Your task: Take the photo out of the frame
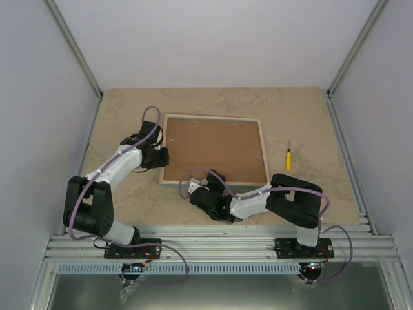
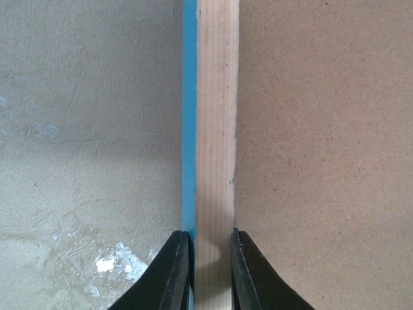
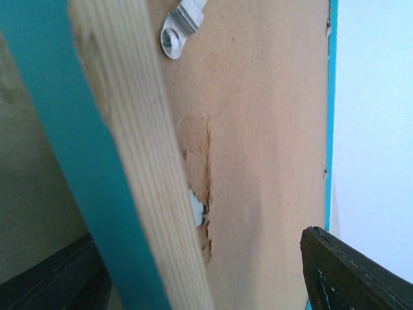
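Observation:
The frame (image 1: pixel 214 150) lies face down on the table, its brown fibreboard back up inside a pale wood rim with a turquoise outer edge. The photo is hidden under the back panel. My left gripper (image 1: pixel 162 157) is at the frame's left rail. In the left wrist view its fingertips (image 2: pixel 175 271) press both sides of the rail (image 2: pixel 216 129), so it is shut on it. My right gripper (image 1: pixel 195 187) is at the near rail, open. In the right wrist view its fingers (image 3: pixel 348 274) stand wide apart around the rail (image 3: pixel 139 161) and panel. A metal tab (image 3: pixel 181 29) and a torn patch (image 3: pixel 205 213) show on the panel.
A small yellow-handled screwdriver (image 1: pixel 288 157) lies on the table right of the frame. White walls close in the table on the left, back and right. Aluminium rails (image 1: pixel 219 242) run along the near edge by the arm bases.

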### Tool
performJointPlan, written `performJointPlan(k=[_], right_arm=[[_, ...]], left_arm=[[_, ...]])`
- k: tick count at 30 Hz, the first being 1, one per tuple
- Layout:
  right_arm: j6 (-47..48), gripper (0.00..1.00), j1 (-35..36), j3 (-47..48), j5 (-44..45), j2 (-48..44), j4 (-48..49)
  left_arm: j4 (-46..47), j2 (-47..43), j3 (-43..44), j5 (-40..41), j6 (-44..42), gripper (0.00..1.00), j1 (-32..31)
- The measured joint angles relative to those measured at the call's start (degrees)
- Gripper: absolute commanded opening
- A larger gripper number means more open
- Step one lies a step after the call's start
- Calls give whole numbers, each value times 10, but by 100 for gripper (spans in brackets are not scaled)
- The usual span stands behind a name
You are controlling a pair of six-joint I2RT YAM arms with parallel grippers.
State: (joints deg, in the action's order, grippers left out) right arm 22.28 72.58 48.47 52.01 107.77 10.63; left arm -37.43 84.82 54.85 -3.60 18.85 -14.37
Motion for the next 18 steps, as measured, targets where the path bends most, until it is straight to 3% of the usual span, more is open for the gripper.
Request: performJointPlan(k=[6, 10, 18], right_arm=[[52, 73, 0, 1, 43, 39, 80], [72, 65, 0, 5, 61, 58, 116], [118, 28, 0, 6, 85, 84, 168]], left_arm=[[0, -7, 0, -1, 0, 1, 0], [0, -8, -1, -2, 0, 2, 0], [1, -18, -7, 0, 1, 10, 0]])
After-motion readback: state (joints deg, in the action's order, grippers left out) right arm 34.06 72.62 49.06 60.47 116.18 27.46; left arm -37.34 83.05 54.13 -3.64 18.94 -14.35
